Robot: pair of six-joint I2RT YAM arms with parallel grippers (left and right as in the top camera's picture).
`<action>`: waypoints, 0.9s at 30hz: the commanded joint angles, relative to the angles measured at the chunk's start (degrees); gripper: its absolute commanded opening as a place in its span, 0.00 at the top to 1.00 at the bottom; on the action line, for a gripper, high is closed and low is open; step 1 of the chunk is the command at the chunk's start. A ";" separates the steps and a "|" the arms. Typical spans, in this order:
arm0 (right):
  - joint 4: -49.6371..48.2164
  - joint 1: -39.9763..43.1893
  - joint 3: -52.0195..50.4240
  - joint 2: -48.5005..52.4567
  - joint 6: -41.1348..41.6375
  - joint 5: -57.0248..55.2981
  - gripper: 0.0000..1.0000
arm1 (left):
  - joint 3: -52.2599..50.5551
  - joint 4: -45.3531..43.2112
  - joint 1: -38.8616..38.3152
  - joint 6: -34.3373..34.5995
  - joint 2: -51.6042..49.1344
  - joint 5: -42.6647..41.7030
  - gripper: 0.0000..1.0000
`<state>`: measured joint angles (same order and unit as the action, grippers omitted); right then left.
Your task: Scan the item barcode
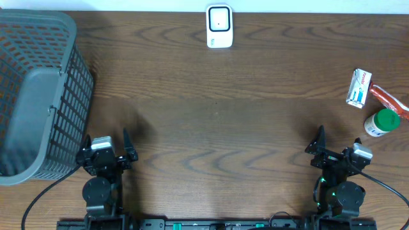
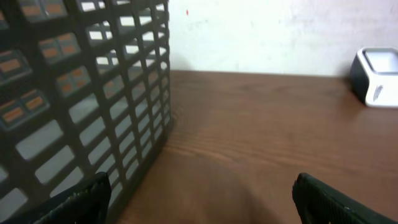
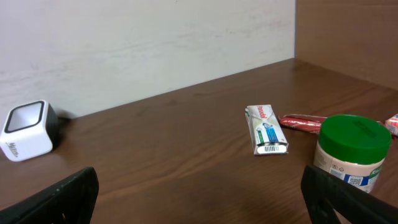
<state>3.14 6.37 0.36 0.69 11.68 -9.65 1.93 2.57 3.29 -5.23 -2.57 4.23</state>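
Overhead, a brown wood-grain table [image 1: 217, 108] fills the frame, and the right wrist view shows a pale, lightly scuffed wall [image 3: 143, 43] behind its far edge, with a brown panel [image 3: 348, 37] standing at the far right corner. One grey slatted basket [image 1: 77, 96] sits at the far left, reaching past the table's left edge. One white scanner [image 1: 219, 25] with a dark window stands at the far edge near the middle, well apart from everything else. Three goods lie in a cluster at the right edge. One small white carton [image 1: 359, 88] printed in blue and green lies flat, and the right wrist view shows a barcode on its near end. One red packet [image 1: 386, 97] lies just beyond the carton on the right. One jar [image 1: 382, 122] with a green lid stands upright nearer than both, close to the packet. Two arms sit at the near edge. The left gripper [image 1: 107, 137] is beside the basket's near corner with its jaws spread wide and nothing between them. The right gripper [image 1: 339, 137] is near and to the left of the jar, its jaws likewise spread and bare. Neither touches any of the goods, which are far from the scanner.
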 commanded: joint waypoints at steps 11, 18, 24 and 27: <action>0.28 -0.37 -0.04 -0.37 -0.61 0.50 0.01 | -1.68 0.87 0.28 -2.89 -4.79 -2.97 0.07; 0.28 -0.37 -0.04 -0.37 -0.61 0.50 0.01 | -1.68 1.53 0.28 -2.89 -4.81 -2.99 0.07; 0.28 -0.37 -0.04 -0.37 -0.61 0.50 0.01 | -1.66 1.46 -0.52 -2.89 -3.58 -3.02 0.06; 0.28 -0.37 -0.04 -0.37 -0.61 0.50 0.01 | -1.66 1.46 -0.74 -2.89 -1.75 -2.99 0.06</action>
<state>3.14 6.37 0.36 0.69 11.66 -9.65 1.93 2.79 2.87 -7.55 -6.07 1.61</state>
